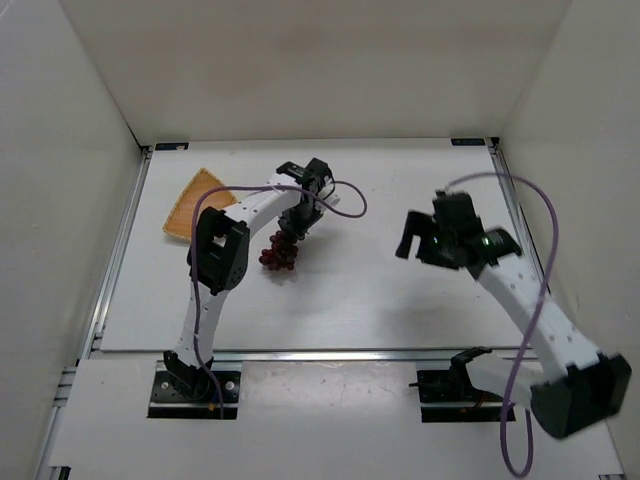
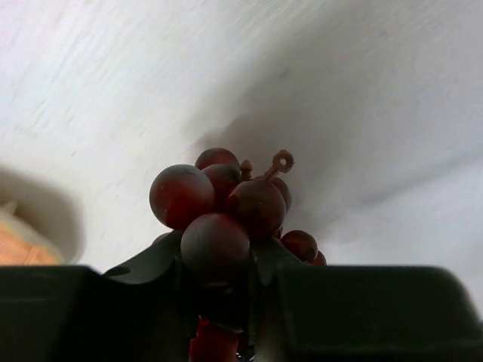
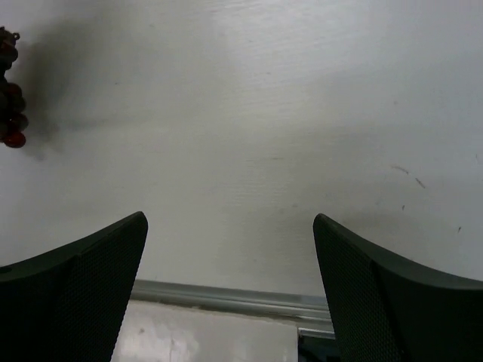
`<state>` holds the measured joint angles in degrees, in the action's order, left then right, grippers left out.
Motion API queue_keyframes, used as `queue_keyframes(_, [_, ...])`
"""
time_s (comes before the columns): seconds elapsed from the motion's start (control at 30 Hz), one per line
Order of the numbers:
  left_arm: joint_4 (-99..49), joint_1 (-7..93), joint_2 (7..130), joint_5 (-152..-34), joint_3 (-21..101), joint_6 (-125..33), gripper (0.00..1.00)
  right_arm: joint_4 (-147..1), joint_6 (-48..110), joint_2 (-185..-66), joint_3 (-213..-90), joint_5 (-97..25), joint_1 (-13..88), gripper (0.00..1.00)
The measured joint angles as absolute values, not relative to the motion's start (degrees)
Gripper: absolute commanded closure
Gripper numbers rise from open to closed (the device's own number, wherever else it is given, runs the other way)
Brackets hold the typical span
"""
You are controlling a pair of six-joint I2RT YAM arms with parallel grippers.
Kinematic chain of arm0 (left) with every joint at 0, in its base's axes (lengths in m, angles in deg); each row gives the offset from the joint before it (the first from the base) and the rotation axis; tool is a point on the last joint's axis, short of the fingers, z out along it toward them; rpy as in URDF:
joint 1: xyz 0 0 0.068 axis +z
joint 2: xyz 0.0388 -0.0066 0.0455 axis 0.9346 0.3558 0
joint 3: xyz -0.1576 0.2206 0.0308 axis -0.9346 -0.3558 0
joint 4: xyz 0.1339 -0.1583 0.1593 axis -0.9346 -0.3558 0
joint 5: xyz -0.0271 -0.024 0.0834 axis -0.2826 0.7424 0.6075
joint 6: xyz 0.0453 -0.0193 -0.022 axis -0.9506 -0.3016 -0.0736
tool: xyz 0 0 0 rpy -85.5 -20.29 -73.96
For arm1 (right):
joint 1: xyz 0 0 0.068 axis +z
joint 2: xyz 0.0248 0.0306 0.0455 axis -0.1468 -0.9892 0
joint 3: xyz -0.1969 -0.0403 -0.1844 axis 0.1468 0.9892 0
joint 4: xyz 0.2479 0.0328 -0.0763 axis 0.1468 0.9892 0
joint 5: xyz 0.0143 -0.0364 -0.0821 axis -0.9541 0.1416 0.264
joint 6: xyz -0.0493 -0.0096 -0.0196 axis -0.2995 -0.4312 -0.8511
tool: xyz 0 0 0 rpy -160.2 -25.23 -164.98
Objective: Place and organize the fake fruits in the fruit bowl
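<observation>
The bunch of dark red-purple grapes hangs from my left gripper near the middle of the table, right of the bowl. In the left wrist view the grapes fill the space between the dark fingers, which are shut on the bunch. The orange woven fruit bowl lies at the far left of the table, partly hidden by the left arm; a blurred orange edge of it shows in the left wrist view. My right gripper is open and empty over the right side; its view catches the grapes at the far left edge.
White walls enclose the table on three sides. A metal rail runs along the table's near edge. Purple cables loop from both arms.
</observation>
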<state>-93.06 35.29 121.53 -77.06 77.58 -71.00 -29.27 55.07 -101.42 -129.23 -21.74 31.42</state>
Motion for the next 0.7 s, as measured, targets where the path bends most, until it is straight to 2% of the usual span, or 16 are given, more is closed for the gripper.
queue_keyframes(0.1, [-94.7, 36.6, 118.5, -77.7, 78.4, -71.0, 0.9, -31.4, 51.6, -115.5, -144.3, -23.9, 33.6, 0.06])
queue_keyframes(0.2, [-95.1, 39.4, 112.5, -77.4, 79.0, -71.0, 0.9, -34.6, 49.6, -123.1, -154.1, -26.2, 34.9, 0.05])
queue_keyframes(0.3, [-93.3, 44.6, 104.0, -77.0, 78.3, -70.8, 0.9, -36.5, 49.1, -126.0, -157.7, -28.4, 35.2, 0.05])
queue_keyframes(0.47, [-87.0, 59.1, 90.0, -76.0, 72.3, -70.4, 0.89, -37.9, 49.6, -129.7, -158.1, -31.7, 35.8, 0.05])
queue_keyframes(0.6, [-84.0, 65.9, 89.2, -76.0, 68.9, -70.5, 0.77, -39.0, 50.1, -134.5, -158.1, -33.0, 38.6, 0.04])
queue_keyframes(0.7, [-83.0, 66.3, 94.8, -77.9, 69.1, -70.7, 0.63, -39.4, 50.9, -137.7, -158.1, -33.6, 40.7, 0.02])
